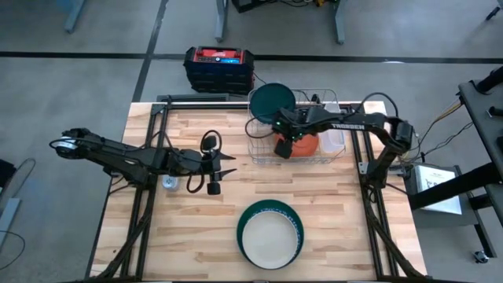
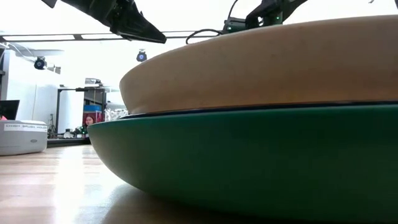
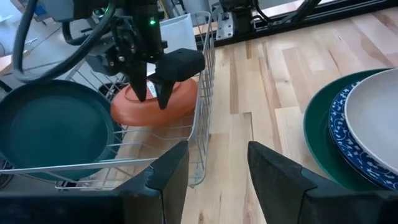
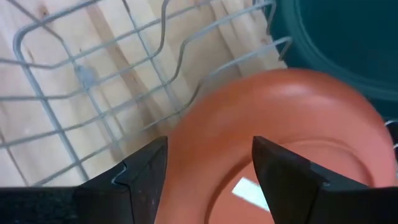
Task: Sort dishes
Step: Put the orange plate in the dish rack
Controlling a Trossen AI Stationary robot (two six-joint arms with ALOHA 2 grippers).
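Over the wire rack (image 1: 292, 130) at desk (image 1: 181, 228) far edge, right hand (image 1: 288, 141) hangs w/ fingers spread wide, pointing down at orange bowl (image 1: 301, 145); from left wrist view fingertips look at or just above the bowl, contact unclear. Right wrist view: orange bowl (image 4: 280, 137) fills space between the fingers, rack wires just beside it. Orange bowl sits upside down inside rack, dark green plate (image 1: 272, 99) stands next to it in rack, leaning up. Left hand (image 1: 222, 169) is mid-desk, well apart from rack, fingers part open, nothing held. Near front edge: stack of dishes, dark green plate at bottom (image 1: 293, 215), blue-patterned plate on it (image 3: 341, 127), white bowl (image 1: 269, 236) on top. Clear tray (image 1: 332, 139) inside rack, at its right end.
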